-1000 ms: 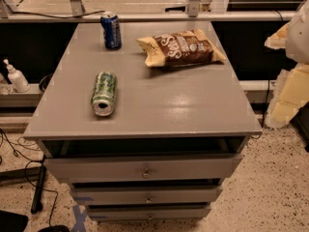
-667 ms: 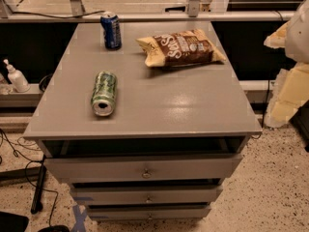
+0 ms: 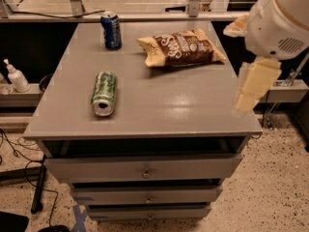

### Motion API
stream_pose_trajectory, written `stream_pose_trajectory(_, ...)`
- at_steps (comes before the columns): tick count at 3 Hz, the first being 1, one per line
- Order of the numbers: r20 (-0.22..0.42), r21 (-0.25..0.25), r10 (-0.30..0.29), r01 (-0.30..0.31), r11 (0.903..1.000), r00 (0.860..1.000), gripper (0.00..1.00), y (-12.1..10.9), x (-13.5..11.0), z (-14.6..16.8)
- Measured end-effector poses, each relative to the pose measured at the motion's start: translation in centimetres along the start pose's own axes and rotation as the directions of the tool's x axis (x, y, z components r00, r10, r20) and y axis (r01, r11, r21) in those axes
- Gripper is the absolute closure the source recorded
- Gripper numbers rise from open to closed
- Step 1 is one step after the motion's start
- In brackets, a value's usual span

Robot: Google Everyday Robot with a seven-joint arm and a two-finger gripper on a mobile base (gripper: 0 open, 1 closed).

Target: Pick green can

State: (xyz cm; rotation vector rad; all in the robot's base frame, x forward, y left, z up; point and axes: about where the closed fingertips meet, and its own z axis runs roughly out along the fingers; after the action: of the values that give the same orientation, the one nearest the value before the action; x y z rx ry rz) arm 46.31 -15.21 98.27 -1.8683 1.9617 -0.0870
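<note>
The mottled green aluminium can point(image 3: 104, 93) lies sideways on the grey table point(image 3: 183, 103). The pale gripper point(image 3: 251, 88) hangs beyond its right edge; how open, I cannot tell.

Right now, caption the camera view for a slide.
Green can on its side atop grey cabinet; end effector hangs past the cabinet's edge.

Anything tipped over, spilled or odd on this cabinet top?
The green can lies on its side on the left of the grey cabinet top, one silver end facing the camera, while the blue can stands upright at the back. No spill shows. The chip bag lies flat. The gripper hangs beside the right edge.
</note>
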Motion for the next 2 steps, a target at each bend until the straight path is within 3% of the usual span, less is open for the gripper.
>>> stream_pose_trajectory(1,0.104,0.027,-0.147,0.144,0.9891,0.984,0.00,-0.7,-4.8,1.3)
stream_pose_trajectory(2,0.221,0.056,-0.277,0.271,0.9608,0.935,0.00,-0.4,-9.7,1.9)
